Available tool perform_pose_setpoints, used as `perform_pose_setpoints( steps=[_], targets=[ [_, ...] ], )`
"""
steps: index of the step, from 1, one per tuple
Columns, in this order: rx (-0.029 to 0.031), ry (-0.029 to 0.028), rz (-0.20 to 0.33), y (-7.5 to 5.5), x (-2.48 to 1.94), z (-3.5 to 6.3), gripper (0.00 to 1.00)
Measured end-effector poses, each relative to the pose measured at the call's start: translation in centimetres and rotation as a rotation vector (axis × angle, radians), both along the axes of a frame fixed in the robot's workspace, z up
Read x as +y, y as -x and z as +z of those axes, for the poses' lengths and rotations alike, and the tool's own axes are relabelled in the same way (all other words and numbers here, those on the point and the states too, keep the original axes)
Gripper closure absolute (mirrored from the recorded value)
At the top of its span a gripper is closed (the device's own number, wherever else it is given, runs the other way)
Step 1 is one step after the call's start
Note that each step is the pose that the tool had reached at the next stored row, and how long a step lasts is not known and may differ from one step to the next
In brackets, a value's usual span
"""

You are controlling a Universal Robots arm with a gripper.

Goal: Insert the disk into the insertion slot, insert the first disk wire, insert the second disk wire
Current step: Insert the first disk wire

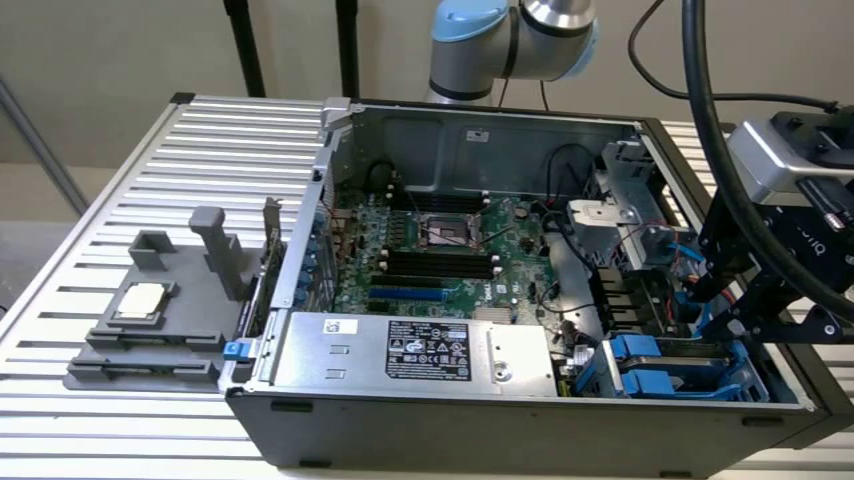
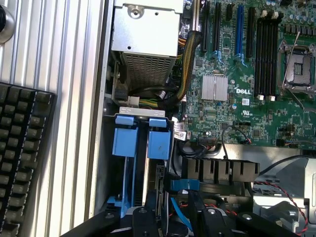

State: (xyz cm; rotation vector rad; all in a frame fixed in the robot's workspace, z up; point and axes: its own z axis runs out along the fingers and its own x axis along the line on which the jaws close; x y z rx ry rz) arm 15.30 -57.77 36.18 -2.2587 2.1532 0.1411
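Note:
The insertion slot (image 1: pixel 742 378), a grey-blue cage with blue clips, stands in the case corner on the exterior view's right. Two blue carrier tabs (image 2: pixel 159 138) stick up out of it. The disk's body sits edge-on down inside the cage and is mostly hidden. My gripper (image 1: pixel 707 300) hangs just above the cage. In the wrist view the gripper (image 2: pixel 175 203) has its black fingers (image 2: pixel 207 217) on either side of a blue disk wire (image 2: pixel 178 213). That wire's blue connector (image 2: pixel 183 184) sits at the fingertips, beside a row of black connectors (image 2: pixel 219 170).
The silver power supply (image 1: pixel 414 350) lies along the case's front, and the motherboard (image 1: pixel 427 250) fills the middle. A grey fixture (image 1: pixel 147 320) sits on the slatted table on the exterior view's left. A keyboard (image 2: pixel 24 158) lies outside the case wall. Red and black wires (image 2: pixel 276 190) run near the gripper.

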Motion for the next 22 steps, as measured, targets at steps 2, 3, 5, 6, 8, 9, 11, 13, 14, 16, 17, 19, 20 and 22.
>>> perform_pose_setpoints(
  steps=[2, 3, 5, 6, 8, 9, 11, 13, 14, 16, 17, 19, 20, 22],
  targets=[
    [0.0, 0.0, 0.0, 0.0, 0.0, 0.0, 0.61],
    [0.0, 0.0, 0.0, 0.0, 0.0, 0.0, 0.61],
    [0.0, 0.0, 0.0, 0.0, 0.0, 0.0, 0.61],
    [0.0, 0.0, 0.0, 0.0, 0.0, 0.0, 0.61],
    [0.0, 0.0, 0.0, 0.0, 0.0, 0.0, 0.61],
    [0.0, -0.0001, 0.0, 0.0, 0.0, 0.0, 0.61],
    [0.0, 0.0, 0.0, 0.0, 0.0, 0.0, 0.61],
    [0.0, 0.0, 0.0, 0.0, 0.0, 0.0, 0.61],
    [0.0, 0.0, 0.0, 0.0, 0.0, 0.0, 0.61],
    [0.0, -0.0001, 0.0, 0.0, 0.0, 0.0, 0.61],
    [0.0, -0.0001, 0.0, 0.0, 0.0, 0.0, 0.61],
    [0.0, -0.0001, 0.0, 0.0, 0.0, -0.01, 0.61],
    [0.0, 0.0, 0.0, 0.0, 0.0, 0.0, 0.61],
    [0.0, 0.0, 0.0, 0.0, 0.0, 0.0, 0.61]
  ],
)
